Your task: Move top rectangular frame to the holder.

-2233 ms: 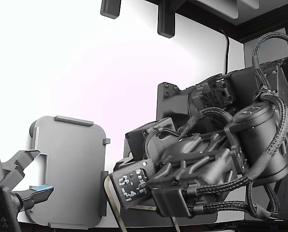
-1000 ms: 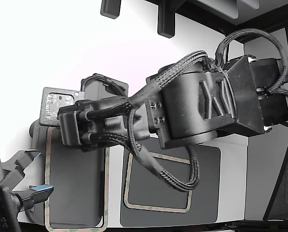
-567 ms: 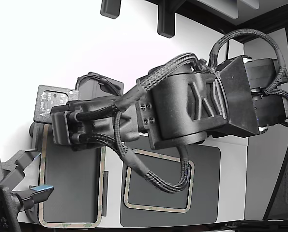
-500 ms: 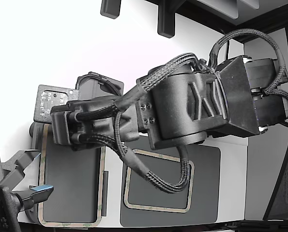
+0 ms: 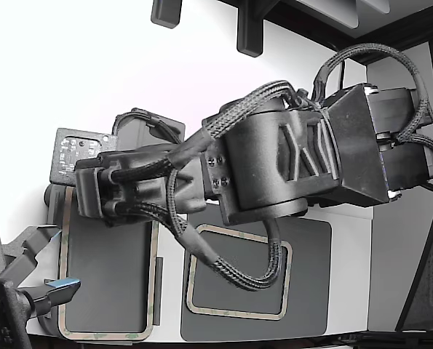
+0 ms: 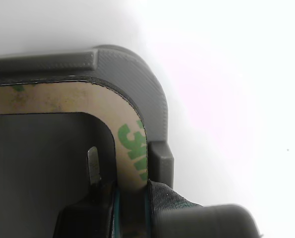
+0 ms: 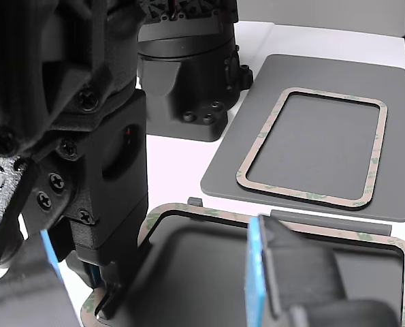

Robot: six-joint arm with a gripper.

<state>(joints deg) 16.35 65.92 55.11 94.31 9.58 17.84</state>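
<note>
Gripping: the pincer (image 6: 130, 198) is clamped on one edge of the top rectangular frame (image 5: 62, 291), a finger (image 6: 93, 166) inside the border and another outside it.
Holder: the holder (image 6: 137, 74) carries that frame, which lies flat inside its raised tabs, at the exterior view's left.
Corner: in the wrist view the frame's rounded tan corner with green print sits just inside the holder's grey wall.
Mat: a darker grey mat (image 5: 311, 291) beside the holder bears the second frame (image 5: 234, 309).
Obstruction: the arm (image 5: 274, 171) covers the holder's upper part in the exterior view.
Second arm: its gripper (image 5: 34, 291), with a blue pad, sits just beside the holder's edge on the white counter (image 7: 175, 163).
</note>
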